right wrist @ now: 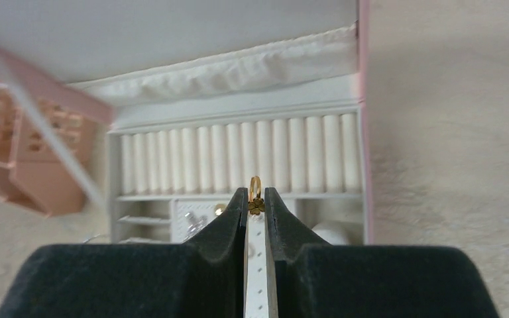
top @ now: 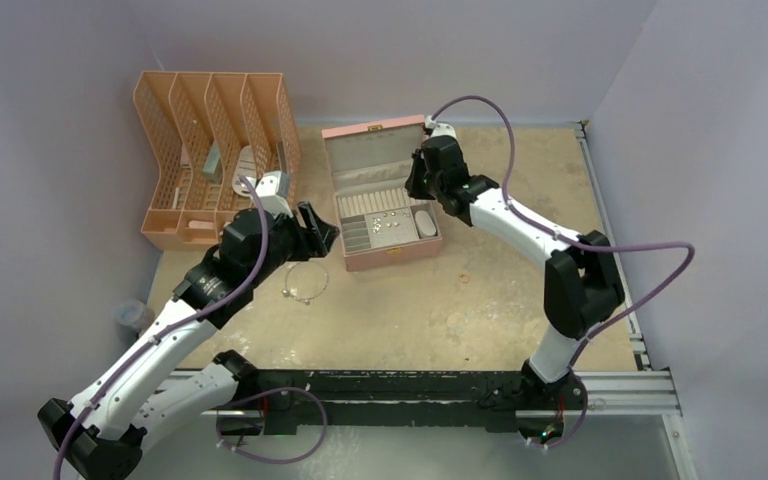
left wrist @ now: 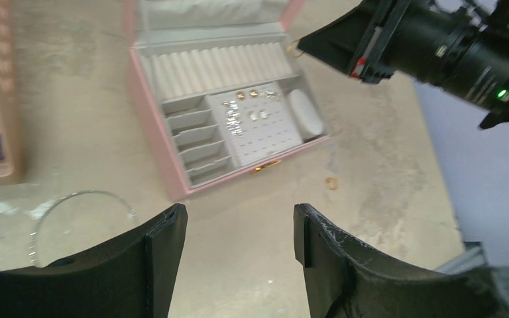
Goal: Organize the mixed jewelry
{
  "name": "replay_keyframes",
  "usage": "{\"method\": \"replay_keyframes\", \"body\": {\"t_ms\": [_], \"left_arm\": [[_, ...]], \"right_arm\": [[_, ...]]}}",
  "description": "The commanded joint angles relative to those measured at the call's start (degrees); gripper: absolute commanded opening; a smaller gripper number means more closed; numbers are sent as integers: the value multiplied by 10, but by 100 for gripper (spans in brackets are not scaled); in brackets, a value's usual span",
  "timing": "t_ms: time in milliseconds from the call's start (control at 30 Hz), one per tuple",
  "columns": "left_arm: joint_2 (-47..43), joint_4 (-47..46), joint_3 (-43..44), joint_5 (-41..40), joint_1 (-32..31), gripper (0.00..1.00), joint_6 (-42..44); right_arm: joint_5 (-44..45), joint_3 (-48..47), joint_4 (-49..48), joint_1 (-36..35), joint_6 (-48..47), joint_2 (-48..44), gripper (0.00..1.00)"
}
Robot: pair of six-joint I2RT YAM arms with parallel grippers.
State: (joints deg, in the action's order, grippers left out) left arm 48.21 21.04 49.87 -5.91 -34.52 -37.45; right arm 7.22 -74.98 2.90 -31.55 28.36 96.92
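My right gripper point(right wrist: 256, 199) is shut on a small gold ring with a clover charm point(right wrist: 256, 196), held above the ring rolls point(right wrist: 238, 159) of the open pink jewelry box point(top: 405, 252). In the top view this gripper point(top: 418, 186) hovers over the box's right side. Several small earrings point(left wrist: 248, 114) sit on the box's perforated pad. My left gripper point(left wrist: 238, 225) is open and empty above the table, left of the box. A thin silver bangle with charms point(top: 305, 283) lies on the table below it, also in the left wrist view point(left wrist: 79, 202). A tiny gold ring point(top: 465, 277) lies right of the box point(left wrist: 332, 182).
A peach slotted file organizer point(top: 215, 155) stands at the back left, close to my left arm. A metal rail point(top: 610, 380) runs along the near and right table edges. Purple walls enclose the table.
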Motion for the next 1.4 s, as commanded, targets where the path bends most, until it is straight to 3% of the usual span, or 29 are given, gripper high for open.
{"method": "replay_keyframes", "body": {"t_ms": [0,433,1367], "left_arm": [[-17,70,27,-58,3,60,58],[-46,103,12,-77,3,60,68],[-33,101,10,-59,3,59,69]], "right_arm": [[92,-80,78,-2,-53,41,9],[129,-174,126,-16,-63,137,9],[146,-198,114,-28,-99,199,10]]}}
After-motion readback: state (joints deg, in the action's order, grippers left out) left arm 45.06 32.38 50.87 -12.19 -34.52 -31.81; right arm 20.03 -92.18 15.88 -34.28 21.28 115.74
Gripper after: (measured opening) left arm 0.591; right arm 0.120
